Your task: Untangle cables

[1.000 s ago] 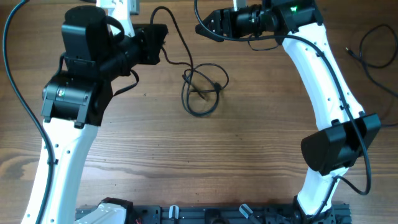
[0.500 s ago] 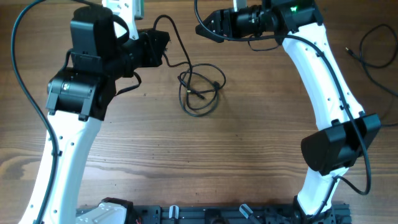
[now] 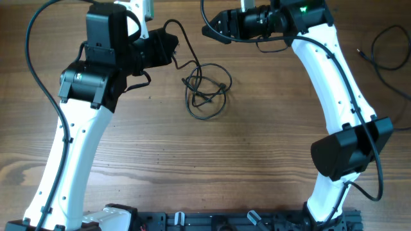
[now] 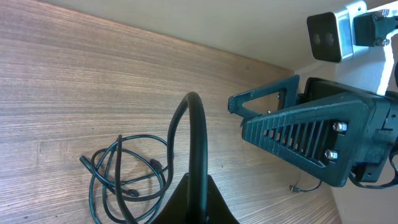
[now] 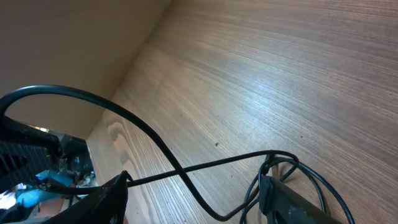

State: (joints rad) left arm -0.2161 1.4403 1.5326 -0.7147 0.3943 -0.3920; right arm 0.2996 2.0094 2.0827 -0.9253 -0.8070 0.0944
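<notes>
Left gripper (image 3: 171,51), jaws closed, pinches a strand of the cables (image 3: 204,96) near the bench's (image 3: 257,147) far edge; right gripper (image 3: 208,27) gapes, empty.

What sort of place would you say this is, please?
Likely a robotics lab bench: white left arm and right arm at a wooden table, a tangle of thin black cables on it.

I read no legible text, label, brand, number or sign in any view: none on my left arm (image 3: 80,135), my right arm (image 3: 334,70), the cables (image 3: 207,90) or the table (image 3: 257,147).
</notes>
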